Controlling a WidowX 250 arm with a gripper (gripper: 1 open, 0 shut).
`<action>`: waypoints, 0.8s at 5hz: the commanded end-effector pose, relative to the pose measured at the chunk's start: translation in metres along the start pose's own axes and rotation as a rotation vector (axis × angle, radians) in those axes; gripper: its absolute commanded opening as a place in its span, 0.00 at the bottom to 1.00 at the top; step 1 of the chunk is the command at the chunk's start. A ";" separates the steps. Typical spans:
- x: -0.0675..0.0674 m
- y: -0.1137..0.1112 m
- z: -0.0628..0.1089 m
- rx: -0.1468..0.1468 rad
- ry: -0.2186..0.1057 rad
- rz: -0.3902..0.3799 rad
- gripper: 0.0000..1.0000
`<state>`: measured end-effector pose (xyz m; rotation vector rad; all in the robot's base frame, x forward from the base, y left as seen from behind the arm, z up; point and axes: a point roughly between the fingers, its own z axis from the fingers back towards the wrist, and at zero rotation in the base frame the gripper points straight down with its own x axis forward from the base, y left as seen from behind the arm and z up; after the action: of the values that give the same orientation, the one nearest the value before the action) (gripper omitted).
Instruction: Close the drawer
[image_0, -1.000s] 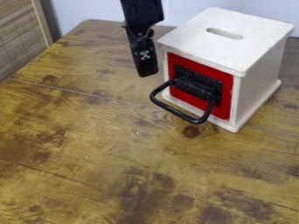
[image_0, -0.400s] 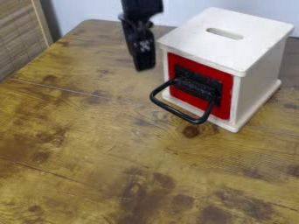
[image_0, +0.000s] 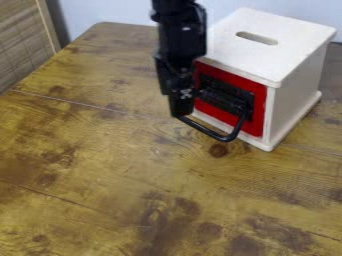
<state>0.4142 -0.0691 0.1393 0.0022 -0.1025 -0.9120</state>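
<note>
Gripper (image_0: 179, 98) beside drawer (image_0: 230, 97); jaws seemingly apart

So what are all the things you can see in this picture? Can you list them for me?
wooden box: one, pale wood, slot in its top, standing at the far right of the table.
drawer: one, red front with a black centre panel, set in the side of the box that faces the arm.
handle: one, black loop, sticking out from the drawer front and hanging low over the table.
table: one, brown worn wood with dark stains, filling most of the view.
slatted panel: one, light wood, at the left edge.
gripper: one, black, pointing down, open, just left of the drawer front above the handle.
</note>
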 end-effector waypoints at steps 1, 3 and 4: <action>-0.022 -0.004 0.037 0.052 -0.116 -0.006 1.00; -0.041 0.032 0.021 -0.059 -0.100 -0.144 1.00; -0.041 0.045 0.018 -0.048 -0.025 -0.171 1.00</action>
<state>0.4201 -0.0174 0.1248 -0.0992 -0.0258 -1.0906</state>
